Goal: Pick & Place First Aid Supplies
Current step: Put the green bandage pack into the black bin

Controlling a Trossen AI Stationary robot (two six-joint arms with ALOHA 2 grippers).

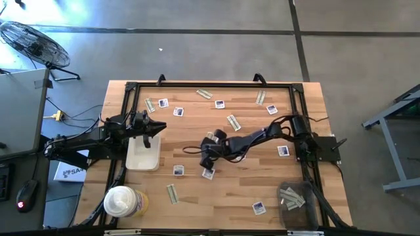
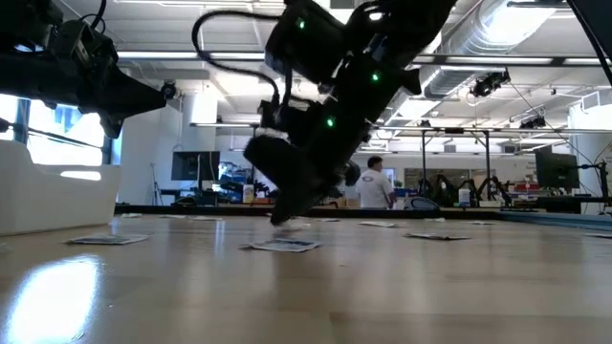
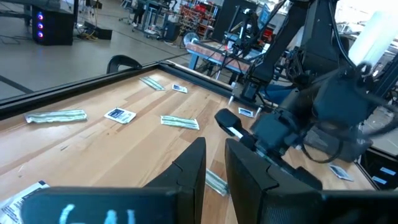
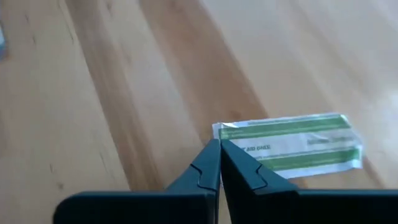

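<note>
While the left end effector (image 1: 159,126) waits narrow above the white tray (image 1: 142,157), right end effector (image 4: 219,163) sits pinched shut at the green-striped strip's (image 4: 292,148) edge, mid-surface. Grasp step; whether it holds is unclear. Next: lift, check.

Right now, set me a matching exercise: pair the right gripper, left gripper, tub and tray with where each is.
Things:
1. right gripper
2. left gripper
3. round tub
4. tray

Places:
A. at a corner of the table, on the left arm's side
B. raised above the tray
C. mid-table, fingers shut at the end of a green-striped strip
D. white, rectangular, lying flat on the table's left half

Pairs: 1-C, 2-B, 3-A, 4-D
</note>
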